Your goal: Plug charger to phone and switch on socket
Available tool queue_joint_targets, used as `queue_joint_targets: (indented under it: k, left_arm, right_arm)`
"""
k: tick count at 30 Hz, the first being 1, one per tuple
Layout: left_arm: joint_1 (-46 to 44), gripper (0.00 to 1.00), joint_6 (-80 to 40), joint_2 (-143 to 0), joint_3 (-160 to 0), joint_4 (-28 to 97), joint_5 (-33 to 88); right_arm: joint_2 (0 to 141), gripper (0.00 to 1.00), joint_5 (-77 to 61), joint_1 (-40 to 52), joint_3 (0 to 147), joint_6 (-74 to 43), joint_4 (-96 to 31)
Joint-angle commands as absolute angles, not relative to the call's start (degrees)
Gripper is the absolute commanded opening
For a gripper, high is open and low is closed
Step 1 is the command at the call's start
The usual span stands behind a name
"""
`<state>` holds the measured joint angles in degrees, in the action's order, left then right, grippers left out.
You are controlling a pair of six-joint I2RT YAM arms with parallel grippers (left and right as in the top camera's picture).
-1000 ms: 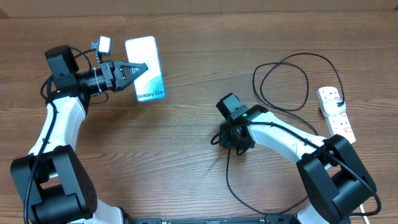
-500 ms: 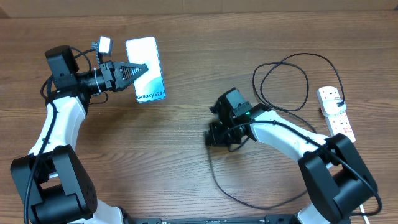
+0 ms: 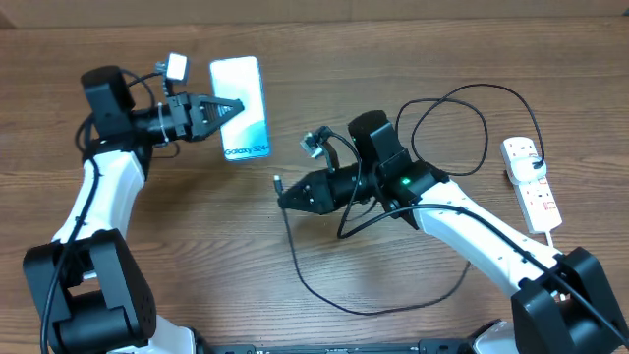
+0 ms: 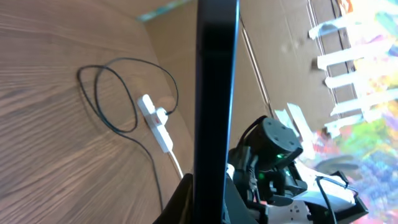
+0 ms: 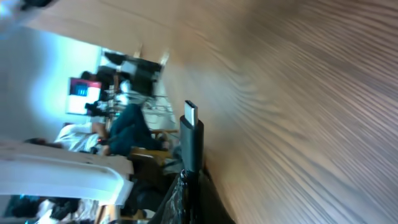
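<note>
- The left gripper [image 3: 231, 106] has its jaws pinching the phone [image 3: 246, 133] by one long edge.
- The right gripper [image 3: 291, 199] has its jaws pinching the charger [image 5: 191, 143], whose plug sticks out past the fingertips towards the phone, well apart from it.
- The socket [image 3: 532, 183] lies far behind the right jaws.

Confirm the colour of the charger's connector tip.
Black connector tip, paler at its very end; clearest in the right wrist view.
</note>
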<state>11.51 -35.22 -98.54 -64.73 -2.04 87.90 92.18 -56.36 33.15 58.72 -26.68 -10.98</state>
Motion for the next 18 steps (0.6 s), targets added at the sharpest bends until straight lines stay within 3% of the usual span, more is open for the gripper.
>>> queue_joint_targets:
  k: [1,18]
  left_arm:
    - [9.13,0.04,-39.77,-98.13,-65.04,-3.55,86.48]
    - [7.31,0.04,-45.45,-98.13,-65.01,-3.68,84.42]
  right_arm:
    - [91.72,0.04,-58.89,33.91,59.68,-31.75,-6.02]
    - [91.72,0.04,-52.12,34.06,59.68,-35.77,-1.85]
